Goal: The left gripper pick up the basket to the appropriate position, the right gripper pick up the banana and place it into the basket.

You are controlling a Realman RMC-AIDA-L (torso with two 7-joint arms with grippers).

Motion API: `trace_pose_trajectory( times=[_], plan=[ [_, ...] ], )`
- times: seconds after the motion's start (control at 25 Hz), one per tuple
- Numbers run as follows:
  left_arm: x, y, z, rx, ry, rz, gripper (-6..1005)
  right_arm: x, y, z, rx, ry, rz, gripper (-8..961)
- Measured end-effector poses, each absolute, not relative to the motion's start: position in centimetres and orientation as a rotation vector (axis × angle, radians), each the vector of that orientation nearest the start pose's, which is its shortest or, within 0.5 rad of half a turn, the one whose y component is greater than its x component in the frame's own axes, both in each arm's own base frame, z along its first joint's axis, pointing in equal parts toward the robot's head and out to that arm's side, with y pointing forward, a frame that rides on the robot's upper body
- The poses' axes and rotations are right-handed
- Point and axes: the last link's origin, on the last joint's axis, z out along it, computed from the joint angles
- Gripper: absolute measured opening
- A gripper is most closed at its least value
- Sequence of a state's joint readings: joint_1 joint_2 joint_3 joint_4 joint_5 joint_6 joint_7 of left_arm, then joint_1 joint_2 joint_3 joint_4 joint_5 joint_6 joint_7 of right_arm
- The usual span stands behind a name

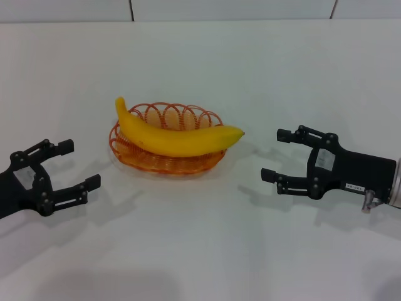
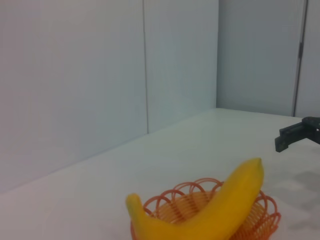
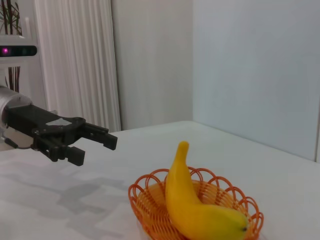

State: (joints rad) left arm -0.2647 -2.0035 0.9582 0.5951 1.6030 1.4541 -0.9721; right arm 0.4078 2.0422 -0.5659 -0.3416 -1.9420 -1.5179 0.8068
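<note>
The yellow banana (image 1: 175,137) lies inside the orange wire basket (image 1: 164,162) at the middle of the white table, its tip sticking out over the rim toward the right. My left gripper (image 1: 80,164) is open and empty, to the left of the basket and apart from it. My right gripper (image 1: 276,155) is open and empty, to the right of the basket, a short gap from the banana's tip. The left wrist view shows the banana (image 2: 210,215) in the basket (image 2: 262,220). The right wrist view shows the banana (image 3: 192,207), the basket (image 3: 147,200) and the left gripper (image 3: 95,146) beyond.
The white table (image 1: 200,251) spreads all around the basket. A pale wall (image 1: 200,9) runs along its far edge. A white curtain (image 3: 75,60) hangs in the background of the right wrist view.
</note>
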Motion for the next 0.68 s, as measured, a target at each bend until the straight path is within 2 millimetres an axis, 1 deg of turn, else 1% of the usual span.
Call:
trace_pose_trajectory(
  times=[0.4, 0.68],
  plan=[
    [-32.30, 27.93, 1.13, -2.532, -0.369, -0.658, 908, 31.87, 27.60, -2.34, -2.569, 0.385, 0.728, 893],
    [-32.42, 27.77, 1.09, -2.535, -0.373, -0.655, 908, 31.88, 27.64, -1.80, -2.524, 0.393, 0.765, 893]
  ],
)
